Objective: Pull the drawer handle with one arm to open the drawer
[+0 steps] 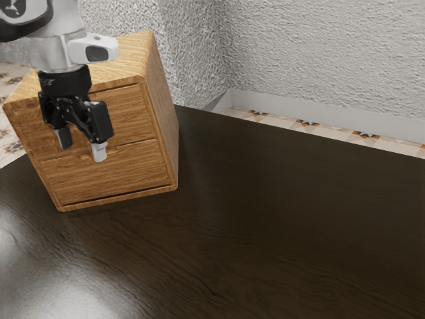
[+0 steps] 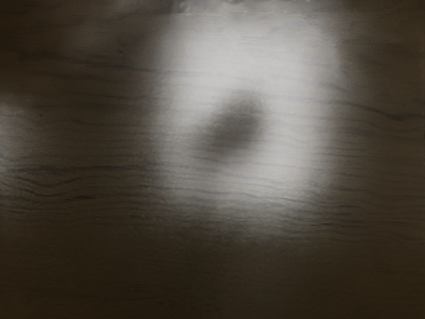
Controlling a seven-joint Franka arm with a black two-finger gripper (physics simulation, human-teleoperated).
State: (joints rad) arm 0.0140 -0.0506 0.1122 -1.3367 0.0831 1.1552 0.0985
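The wooden cabinet point(image 1: 158, 86) stands in the upper left of the exterior view, on the dark surface point(image 1: 265, 219); it is of light brown oak with a clear grain, and it is turned a little, so its front and one side face the camera. The front has two drawers, one over the other: the upper drawer point(image 1: 131, 109) and the lower drawer point(image 1: 113, 171); both fronts seem flush with the frame. The handle I cannot make out, because my hand stands before that part of the front.

The fingers point(image 1: 99, 153) are black with pale tips and point downward, before the seam between the two drawers; they stand moderately apart and hold nothing between them; whether they touch the wood I cannot tell.

In the wrist view I see the surface point(image 2: 80, 199) with a bright reflection and a dark shadow point(image 2: 232, 126) in its middle.
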